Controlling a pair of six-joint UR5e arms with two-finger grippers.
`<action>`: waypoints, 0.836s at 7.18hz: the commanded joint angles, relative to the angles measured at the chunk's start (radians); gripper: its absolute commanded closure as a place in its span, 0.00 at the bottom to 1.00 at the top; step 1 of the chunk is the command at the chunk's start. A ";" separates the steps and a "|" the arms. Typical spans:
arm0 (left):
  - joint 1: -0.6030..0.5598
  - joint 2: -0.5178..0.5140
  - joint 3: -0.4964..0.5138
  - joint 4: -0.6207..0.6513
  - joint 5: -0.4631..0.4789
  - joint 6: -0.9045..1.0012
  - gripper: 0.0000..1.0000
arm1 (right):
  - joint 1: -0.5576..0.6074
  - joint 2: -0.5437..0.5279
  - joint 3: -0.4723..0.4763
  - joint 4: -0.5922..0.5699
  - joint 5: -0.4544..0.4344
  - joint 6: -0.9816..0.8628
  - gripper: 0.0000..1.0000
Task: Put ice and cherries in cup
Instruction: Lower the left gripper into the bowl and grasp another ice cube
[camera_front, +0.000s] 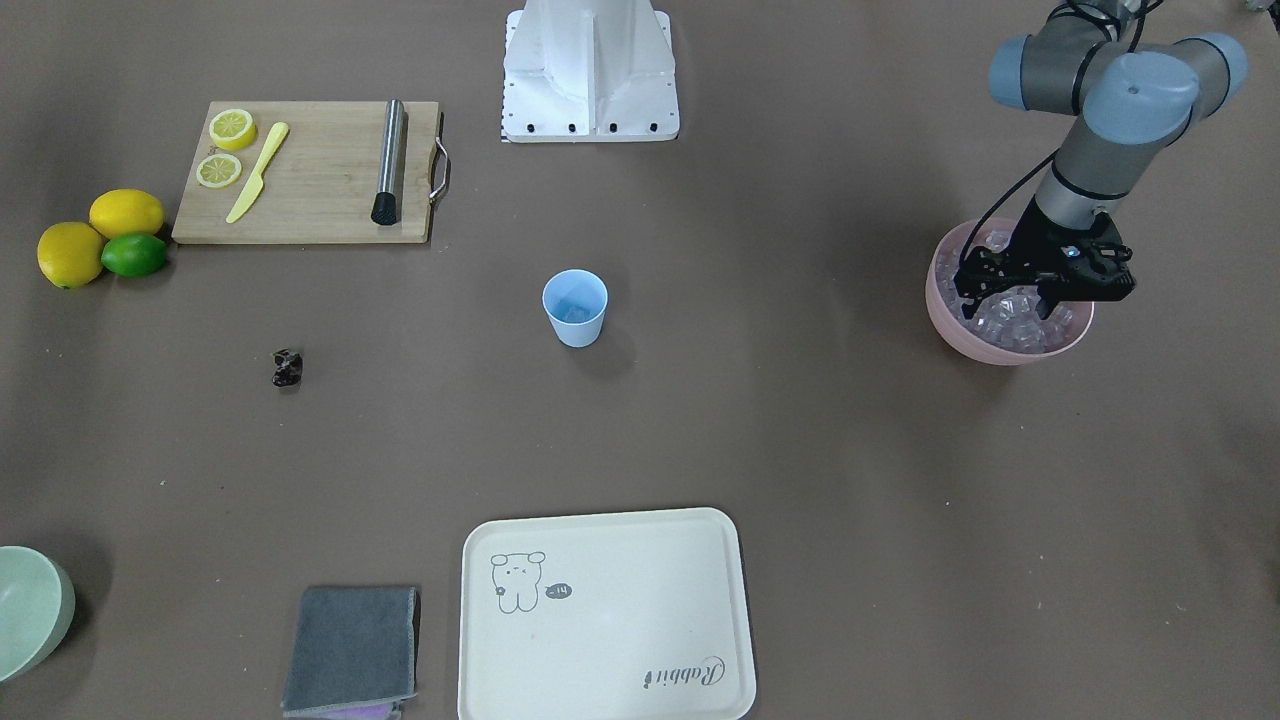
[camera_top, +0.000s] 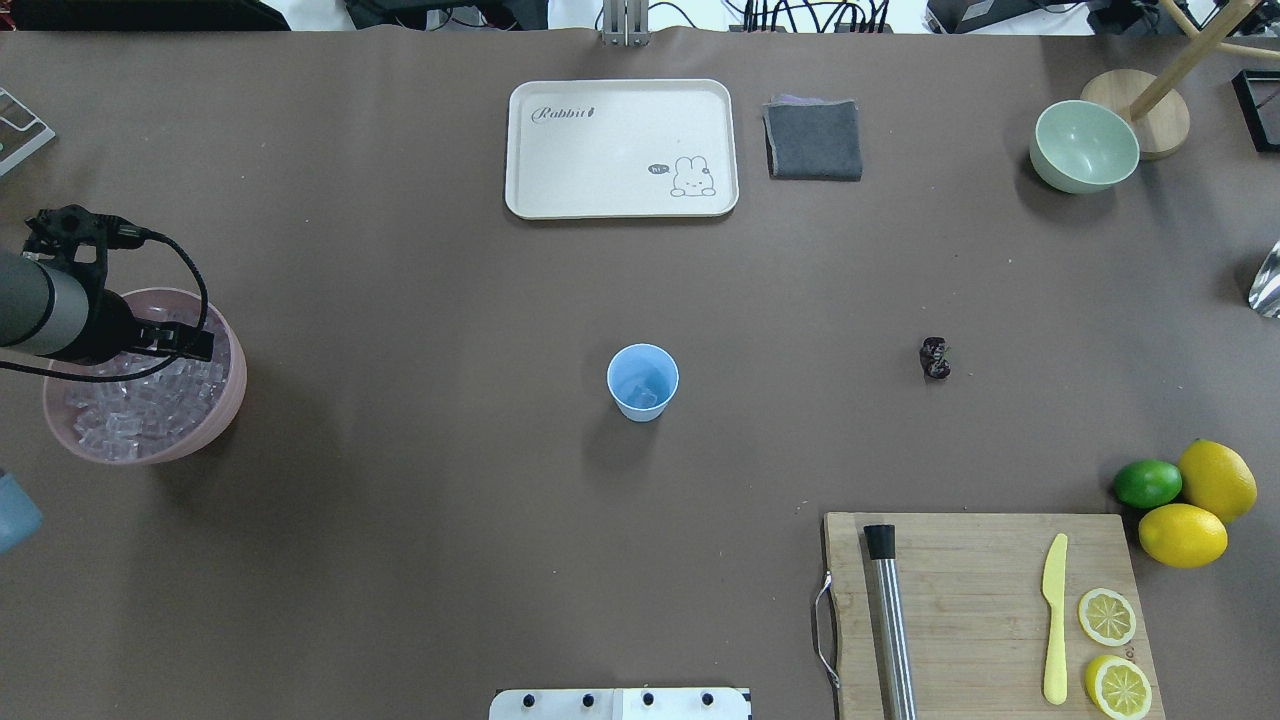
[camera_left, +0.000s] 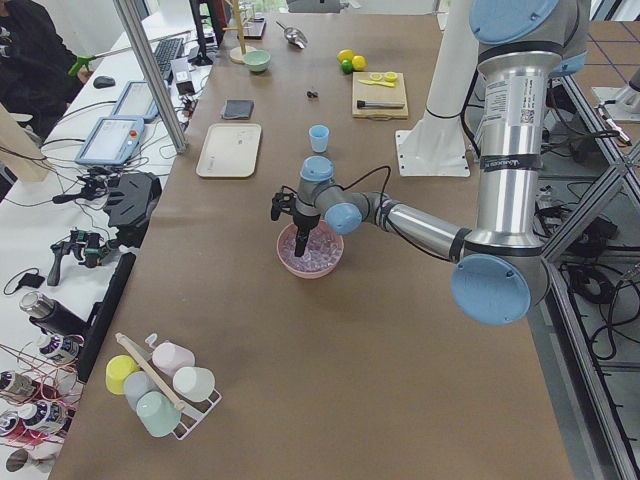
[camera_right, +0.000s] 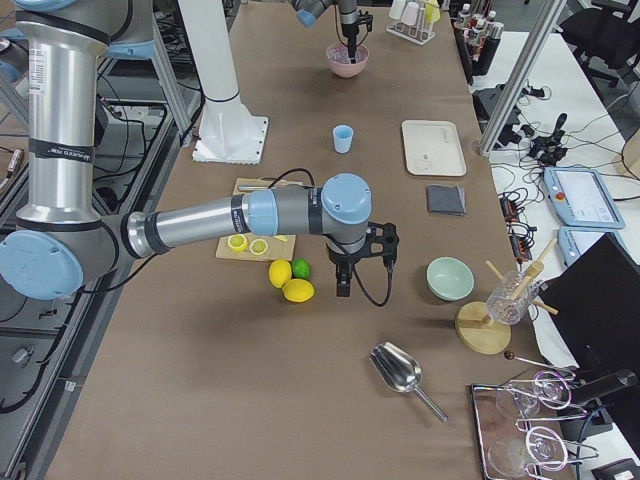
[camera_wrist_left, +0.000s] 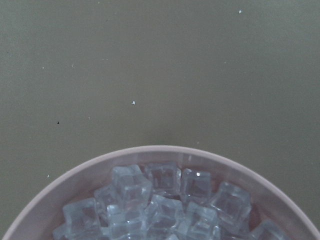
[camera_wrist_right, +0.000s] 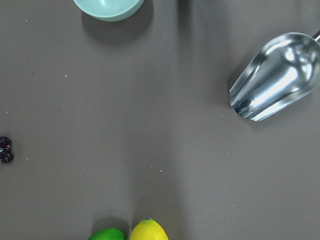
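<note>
The light-blue cup (camera_front: 575, 308) stands upright mid-table, also in the overhead view (camera_top: 642, 381); one clear cube lies in its bottom. The ice (camera_front: 1015, 325) fills a pink bowl (camera_front: 990, 350) at the table's left end; the left wrist view shows the cubes (camera_wrist_left: 160, 205) close below. My left gripper (camera_front: 1008, 302) hangs over that bowl, fingers spread above the cubes, holding nothing I can see. The dark cherries (camera_front: 288, 367) lie on the table to the cup's right side (camera_top: 935, 358). My right gripper (camera_right: 343, 285) hangs above the table near the lemons; it is open.
A wooden cutting board (camera_top: 980, 560) holds a steel muddler, a yellow knife and lemon slices. Two lemons and a lime (camera_top: 1148, 483) lie beside it. A cream tray (camera_top: 620, 148), a grey cloth (camera_top: 813, 140), a pale green bowl (camera_top: 1084, 146) and a metal scoop (camera_wrist_right: 275, 75) lie farther out.
</note>
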 joint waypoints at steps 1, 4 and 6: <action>0.003 0.005 0.003 0.000 0.000 0.004 0.03 | 0.000 -0.001 0.000 0.000 -0.002 -0.002 0.00; 0.003 0.017 -0.007 0.000 -0.021 0.004 0.03 | 0.000 -0.001 0.002 0.000 -0.003 0.000 0.00; 0.003 0.036 -0.008 -0.027 -0.040 0.007 0.03 | 0.000 -0.002 0.002 0.000 -0.002 0.000 0.00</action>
